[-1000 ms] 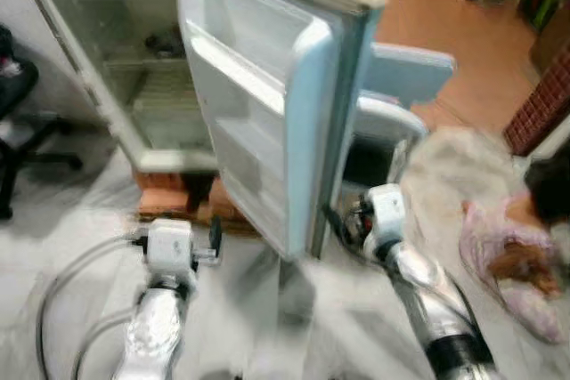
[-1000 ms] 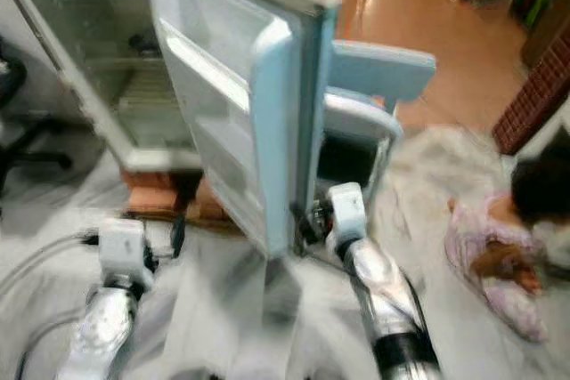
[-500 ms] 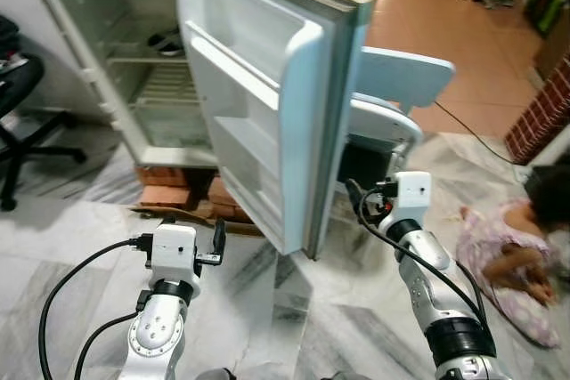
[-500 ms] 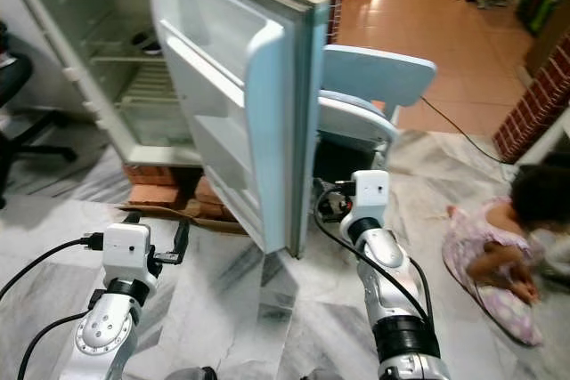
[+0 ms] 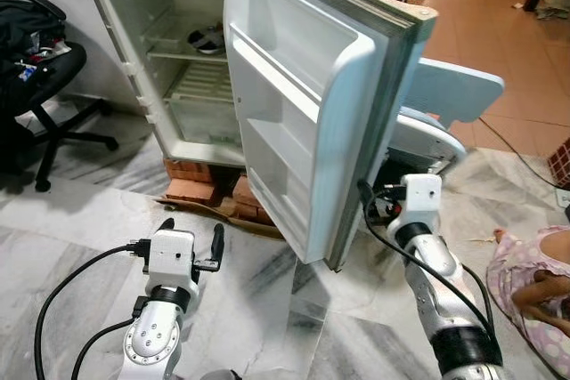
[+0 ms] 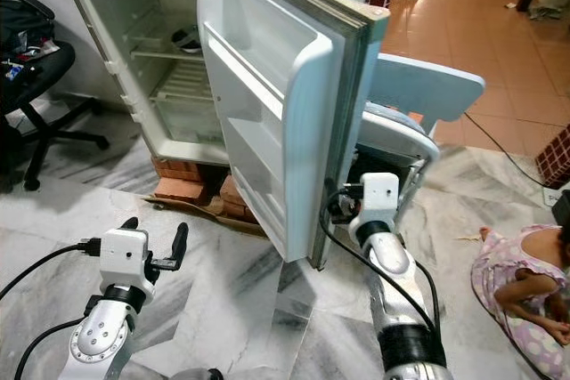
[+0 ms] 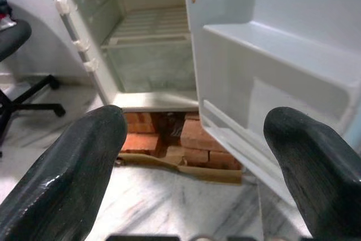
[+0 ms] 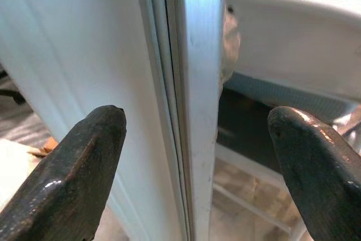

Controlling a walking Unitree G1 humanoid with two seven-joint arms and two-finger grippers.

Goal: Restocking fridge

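- While the white fridge door (image 5: pixel 312 122) stands swung out toward the robot, its free edge sits between the wide-spread fingers of the right claw (image 8: pixel 192 156); nothing clamped, no contact I can confirm.
- Left claw (image 7: pixel 192 156) is also wide and empty, low over the grey marble floor (image 5: pixel 258 300), looking into the open white fridge cabinet (image 5: pixel 191 86).
- Cabinet sits on red bricks (image 5: pixel 200 191); wire shelves (image 7: pixel 149 26) look nearly bare, with one dark bowl-like item (image 5: pixel 207 38) on the upper shelf. Door racks look empty.
- No stock in either claw, so my read: the step is door handling, restocking proper not started.
- To do it well: work the door edge with the right claw, and move along the hinge arc rather than straight.
- Light blue plastic chair (image 5: pixel 445 109) sits right behind the door, so it limits how far the door opens.
- Person in a pink dotted garment (image 6: pixel 521 287) sits on the floor to the right; keep the right elbow tucked.
- Black office chair (image 5: pixel 44 86) stands left of the cabinet, well apart.
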